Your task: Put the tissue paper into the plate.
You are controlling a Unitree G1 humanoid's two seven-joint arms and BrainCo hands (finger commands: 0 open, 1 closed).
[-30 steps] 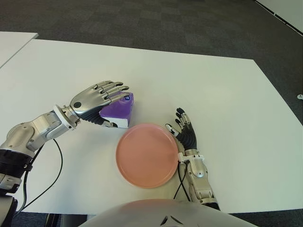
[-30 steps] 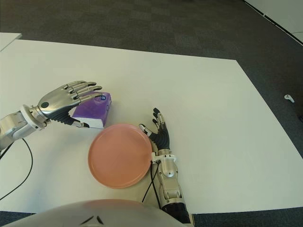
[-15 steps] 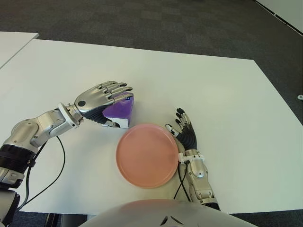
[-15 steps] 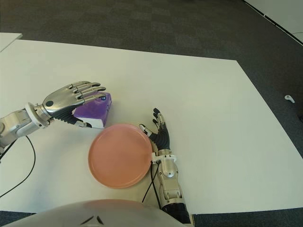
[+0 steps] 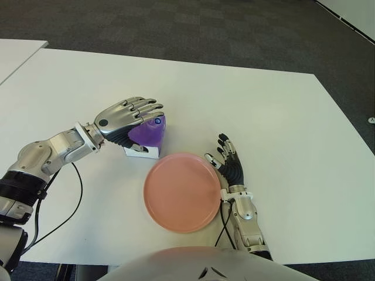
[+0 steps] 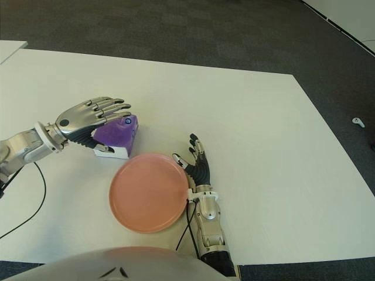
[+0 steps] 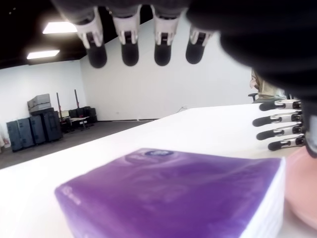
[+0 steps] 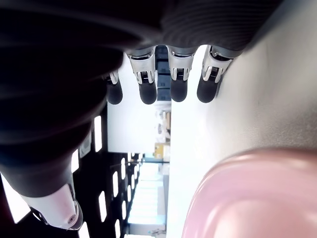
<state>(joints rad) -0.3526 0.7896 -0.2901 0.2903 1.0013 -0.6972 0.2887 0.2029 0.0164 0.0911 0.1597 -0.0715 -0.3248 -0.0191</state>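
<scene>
On the white bench (image 5: 263, 105) our pink plate (image 5: 181, 192) sits near the front edge. The left robot hand (image 5: 126, 114) hovers spread over the purple tissue pack (image 5: 147, 133) (ungrasped, just behind the plate); next we close. The right robot hand (image 5: 228, 164) lies open beside the plate's right.

Tabletop: you face a plain white tabletop (image 5: 246, 99), matte and evenly lit.
Floor: dark grey carpet tiles (image 5: 176, 29) beyond its far edge.
Neighbour: a second white table's corner (image 5: 17, 50) at your far left.
Room: white walls (image 7: 163, 94), ceiling light panels (image 7: 62, 27), dark cases (image 7: 34, 130) stacked at the wall.
</scene>
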